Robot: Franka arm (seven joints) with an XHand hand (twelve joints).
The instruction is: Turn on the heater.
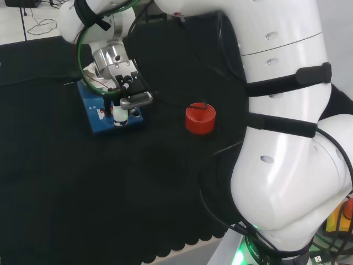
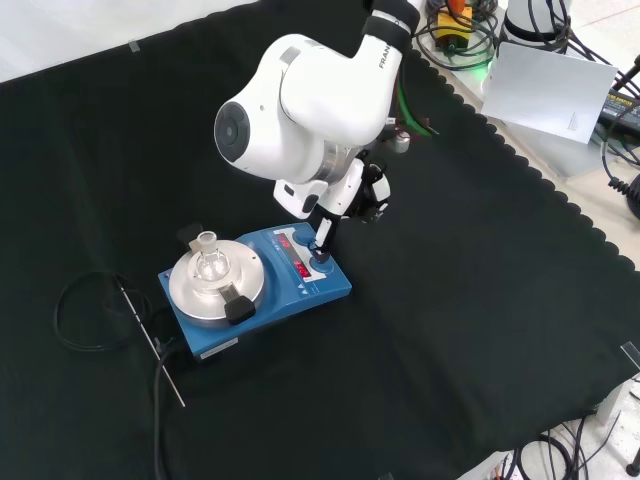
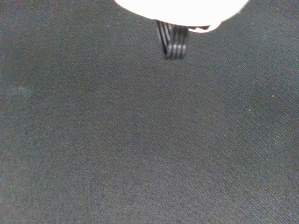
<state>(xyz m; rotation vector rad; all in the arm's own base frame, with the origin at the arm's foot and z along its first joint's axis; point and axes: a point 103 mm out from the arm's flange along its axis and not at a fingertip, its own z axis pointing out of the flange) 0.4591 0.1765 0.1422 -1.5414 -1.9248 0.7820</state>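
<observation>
One blue heater (image 2: 262, 283) sits left of centre in the front view, a small glass flask (image 2: 208, 262) on its round silver plate (image 2: 190, 295). At its right end, one straight finger (image 2: 324, 238) of my hand (image 2: 345, 198) reaches down onto the front panel; my hand grasps nothing. Right of centre in the head view stands a red ribbed ring (image 1: 200, 118).

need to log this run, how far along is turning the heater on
Done: the hand has reached the blue heater, which carries a glass flask on its plate. In hand: one finger touches the front panel's knob. The red displays look lit, so withdrawing probably remains.
</observation>
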